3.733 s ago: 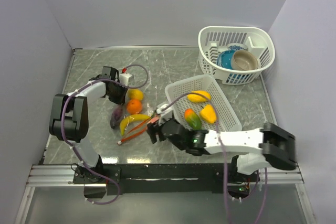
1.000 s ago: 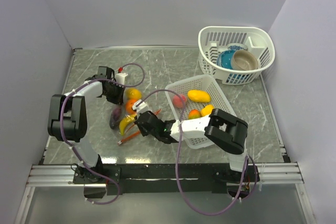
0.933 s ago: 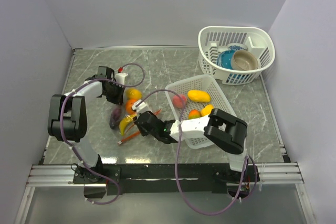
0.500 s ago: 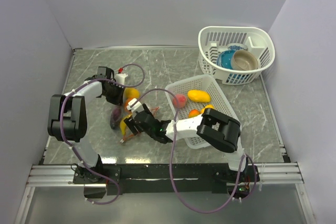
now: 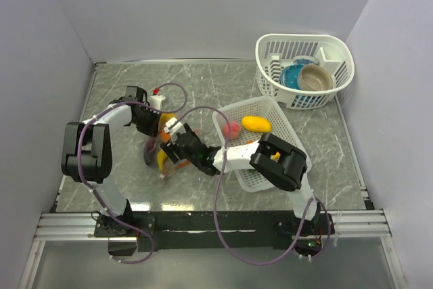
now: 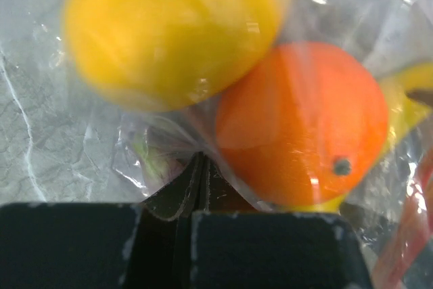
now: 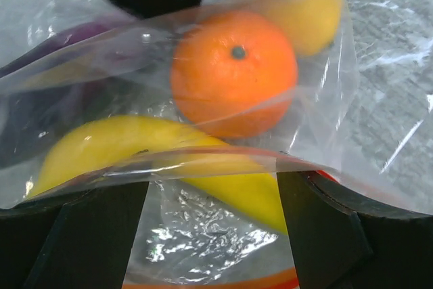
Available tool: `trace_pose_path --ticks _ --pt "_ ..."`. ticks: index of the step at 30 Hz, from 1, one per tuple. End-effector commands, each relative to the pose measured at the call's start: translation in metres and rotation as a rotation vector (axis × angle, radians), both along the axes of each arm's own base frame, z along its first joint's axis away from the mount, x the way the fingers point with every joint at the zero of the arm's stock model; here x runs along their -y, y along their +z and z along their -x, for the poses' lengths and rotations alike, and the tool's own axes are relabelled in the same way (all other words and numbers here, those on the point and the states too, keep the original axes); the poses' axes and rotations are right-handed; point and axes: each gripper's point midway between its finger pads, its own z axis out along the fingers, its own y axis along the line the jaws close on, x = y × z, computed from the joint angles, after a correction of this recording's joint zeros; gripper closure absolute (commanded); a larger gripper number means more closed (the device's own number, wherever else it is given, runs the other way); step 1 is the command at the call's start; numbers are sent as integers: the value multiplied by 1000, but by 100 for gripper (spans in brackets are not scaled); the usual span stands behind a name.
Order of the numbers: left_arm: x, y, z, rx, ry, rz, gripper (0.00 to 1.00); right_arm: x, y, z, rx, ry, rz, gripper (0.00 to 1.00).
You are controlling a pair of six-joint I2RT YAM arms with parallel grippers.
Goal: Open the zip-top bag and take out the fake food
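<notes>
Zip-top bag (image 7: 318, 86) lies left of centre on the bench (image 5: 223, 86), fake food (image 7: 233, 72) inside. Nearest, the right hand (image 7: 213, 235) stands wide open astride its red-zip rim. Beyond, the left hand (image 6: 201, 174) is closed, pinching the bag's film.

Zip-top bag (image 7: 325, 86) lies on bench (image 5: 216, 86), left of centre, fake food (image 7: 233, 72) inside. Left claw (image 6: 201, 170) at bag's far end; right claw (image 7: 211, 228) at its near-right side. Mesh basket (image 5: 287, 130) just right of bag, more pieces in it. Round basket (image 5: 267, 52) at far-right corner, bowls (image 5: 310, 78) inside.
</notes>
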Motion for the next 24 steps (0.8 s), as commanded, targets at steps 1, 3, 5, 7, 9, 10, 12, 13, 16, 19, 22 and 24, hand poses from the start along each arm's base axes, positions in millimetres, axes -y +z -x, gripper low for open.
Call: trace_pose_path --ticks 1,3,5,7,9,10,12,13,16,19,22,24 --pt "3 11 2 15 -25 20 99 -6 -9 -5 -115 58 -49 18" --pt "3 11 1 18 -26 22 99 -9 -16 6 -171 104 -66 18" --pt "3 11 1 18 -22 23 99 -8 -21 15 -207 130 -74 18" --pt "3 11 1 20 -22 24 99 -8 -26 24 -240 157 -73 19" --pt "4 11 0 18 -20 26 99 -7 -31 33 -273 184 -76 20" --pt "4 12 0 19 -19 28 99 -8 -34 39 -290 205 -73 21" --pt "4 13 0 25 -19 27 99 -6 -36 49 -306 218 -67 23" --pt "4 15 -1 30 -18 26 99 -2 -41 54 -312 219 -55 24" --pt "3 15 -2 32 -19 24 99 3 -47 69 -316 229 -23 25" --pt "4 15 -3 31 -15 29 99 8 -55 84 -316 230 15 28" --pt "5 17 -5 37 -10 35 99 11 -50 91 -309 218 14 38" --pt "5 18 -5 37 -8 34 99 14 -43 93 -298 203 11 51"
